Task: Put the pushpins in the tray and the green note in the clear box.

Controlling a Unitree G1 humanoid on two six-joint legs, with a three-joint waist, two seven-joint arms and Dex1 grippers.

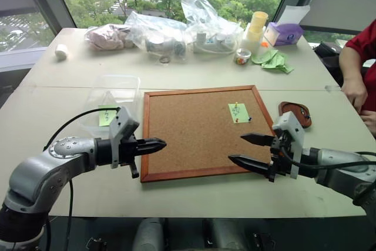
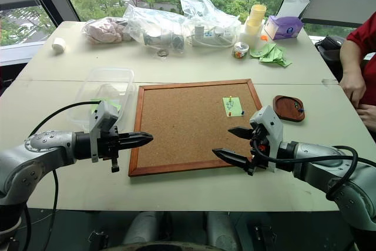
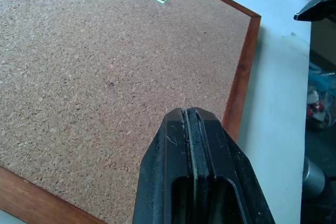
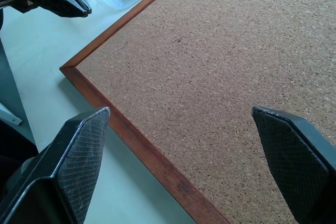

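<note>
Both arms are sheathed in smooth silver-grey metal shells with rounded joints; the left forearm shows a row of small dark screw holes near its elbow. A thin black cable loops out from each arm, arcing above the left forearm and curling around the right one. Each wrist carries a pale grey, boxy camera housing with slanted faces. The left gripper [image 1: 154, 144] and the right gripper [image 1: 245, 149] each have two black, tapering, pointed fingers, whose inner pads [image 4: 86, 145] bear a fine cross-hatched texture. At the far right edge a person wears a red short sleeve [image 1: 359, 44].
</note>
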